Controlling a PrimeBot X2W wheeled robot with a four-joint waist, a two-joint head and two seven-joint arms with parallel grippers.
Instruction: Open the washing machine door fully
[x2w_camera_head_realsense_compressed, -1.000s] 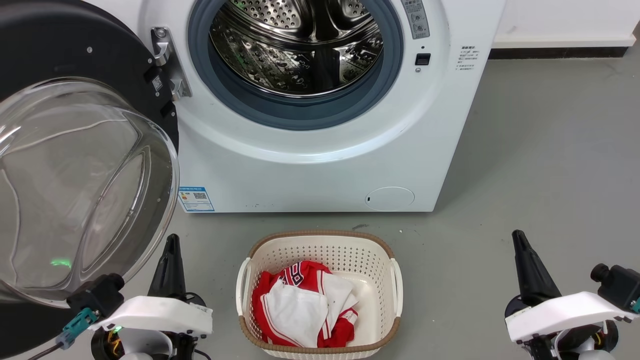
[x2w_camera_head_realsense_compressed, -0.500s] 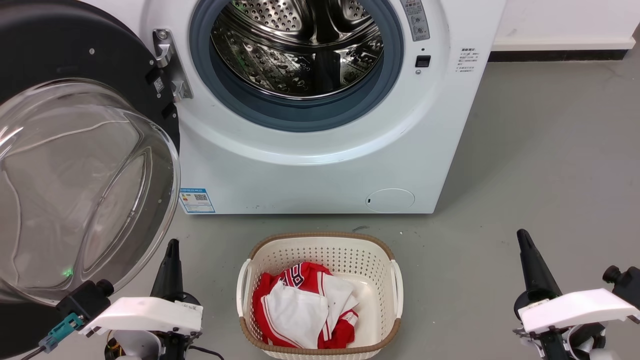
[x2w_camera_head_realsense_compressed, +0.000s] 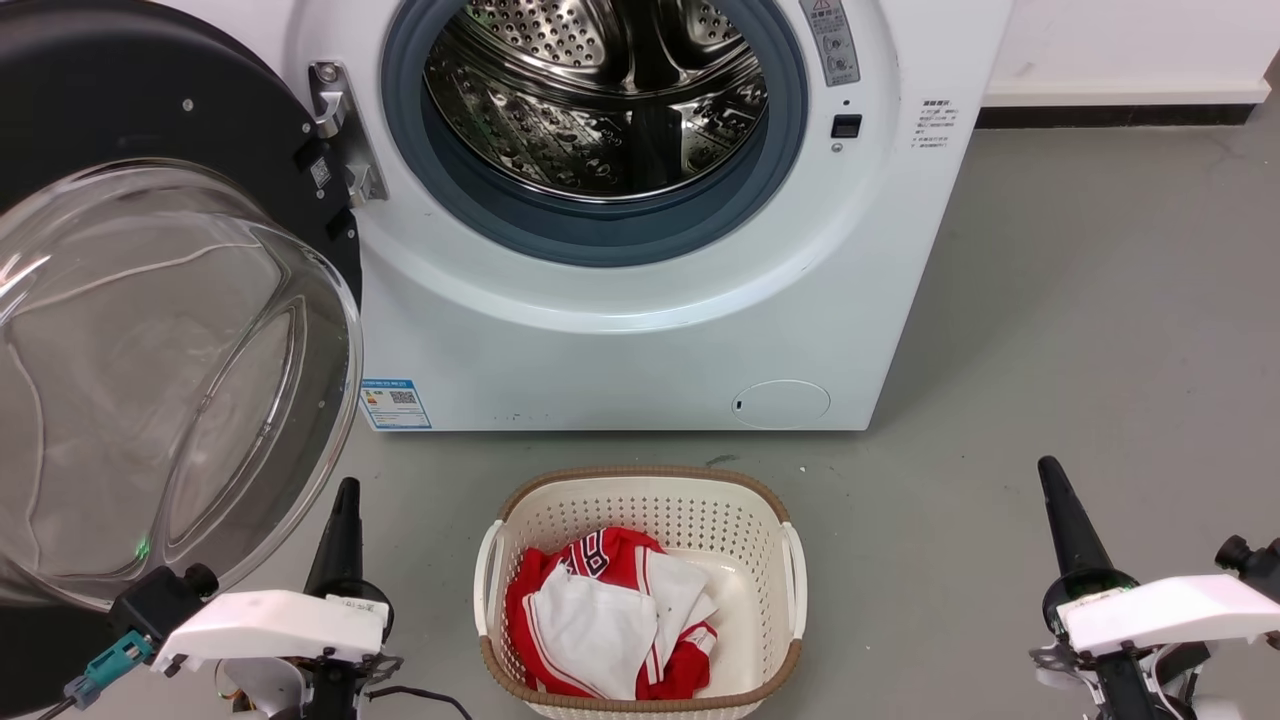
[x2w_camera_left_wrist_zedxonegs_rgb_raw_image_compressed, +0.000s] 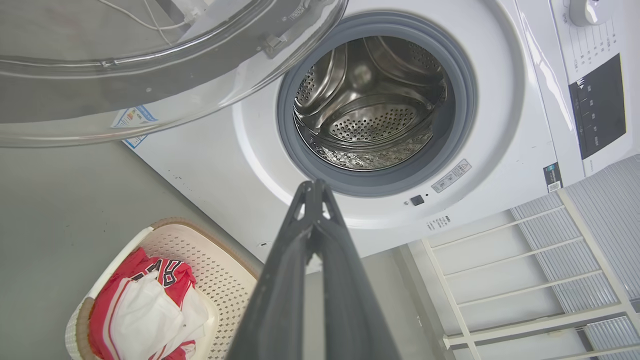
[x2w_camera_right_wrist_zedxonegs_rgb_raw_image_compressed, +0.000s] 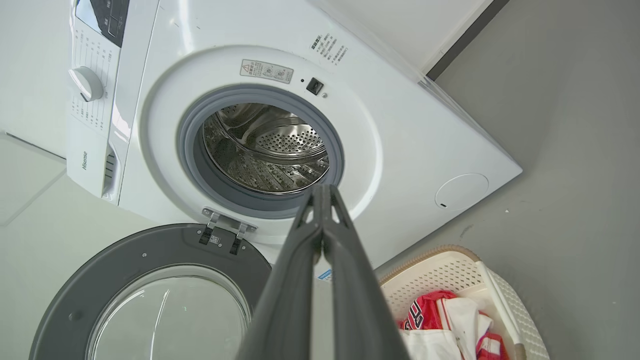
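Evidently the opening step is at or very near its end. The washing machine door (x2w_camera_head_realsense_compressed: 170, 330) hangs on its metal hinge (x2w_camera_head_realsense_compressed: 335, 130) to the left of the washing machine (x2w_camera_head_realsense_compressed: 640, 330), swung well away from the opening. Its inner side faces the robot, with the black ring behind and the clear glass bowl bulging forward. The steel drum (x2w_camera_head_realsense_compressed: 600, 100) and the blue-grey rubber ring (x2w_camera_head_realsense_compressed: 600, 235) around it are fully exposed. In the right wrist view the door reads as an almost full disc lying beside the machine front, which suggests it is close to the limit of its swing.

The left claw (x2w_camera_head_realsense_compressed: 346, 495) sits low at the left, its tip just beside the lower edge of the glass bowl but apart from it. The two fingers are pressed together and carry nothing. The right claw (x2w_camera_head_realsense_compressed: 1048, 470) is low at the right, well apart from the door and the machine, also closed tip to tip and empty. Between them on the floor (x2w_camera_head_realsense_compressed: 1050, 300) stands a laundry basket (x2w_camera_head_realsense_compressed: 640, 475) holding a red and white garment (x2w_camera_head_realsense_compressed: 600, 610).

Whether any travel is left in the hinge cannot be read from these views. If some is, the next move would probably fall to the left claw: a gentle push with the closed fingers on the black ring near its free edge, rather than on the glass. If none is, both arms need only keep clear of the door.
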